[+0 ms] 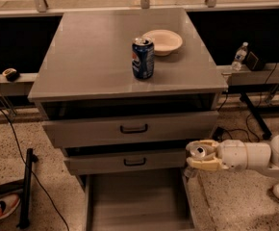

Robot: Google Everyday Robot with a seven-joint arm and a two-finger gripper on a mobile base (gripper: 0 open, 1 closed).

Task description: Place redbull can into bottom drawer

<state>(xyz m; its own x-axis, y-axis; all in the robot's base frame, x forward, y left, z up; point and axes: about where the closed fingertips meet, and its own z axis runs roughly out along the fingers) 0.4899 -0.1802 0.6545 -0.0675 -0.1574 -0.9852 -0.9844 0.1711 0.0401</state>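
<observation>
gripper (195,154): mine, clenched around the redbull can (197,151) | can look: slim, silver-grey, round lid with tab showing, body mostly hidden by my fingers | can position: beside the middle drawer's (130,161) right end, above the open bottom drawer's (134,201) right wall

Dim, warm overhead light, soft sheen across the table (91,57), deep shadow under its front edge, pale gripper (202,157) catching light below the front right corner, closed around the silver can (197,151), floor (226,201) pale and speckled.
</observation>
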